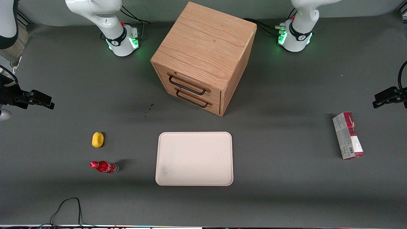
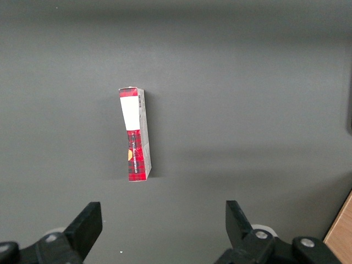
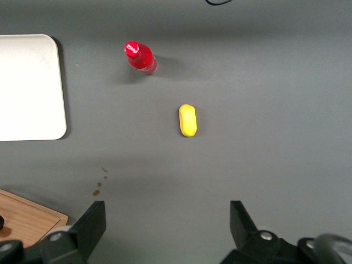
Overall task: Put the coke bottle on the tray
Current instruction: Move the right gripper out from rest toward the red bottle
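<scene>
The coke bottle (image 1: 105, 167) (image 3: 140, 58), small and red with a red cap, lies on its side on the grey table beside the tray, toward the working arm's end. The tray (image 1: 194, 158) (image 3: 27, 88) is a flat cream rectangle with nothing on it, lying in front of the drawer cabinet. My right gripper (image 1: 47, 101) (image 3: 168, 220) hangs open and empty above the table at the working arm's end. It is well apart from the bottle and farther from the front camera than it.
A yellow lemon-like object (image 1: 98, 139) (image 3: 188, 120) lies between the gripper and the bottle. The wooden drawer cabinet (image 1: 203, 54) (image 3: 27, 217) stands mid-table. A red-and-grey carton (image 1: 348, 135) (image 2: 135, 135) lies toward the parked arm's end. A black cable (image 1: 66, 206) loops at the table's front edge.
</scene>
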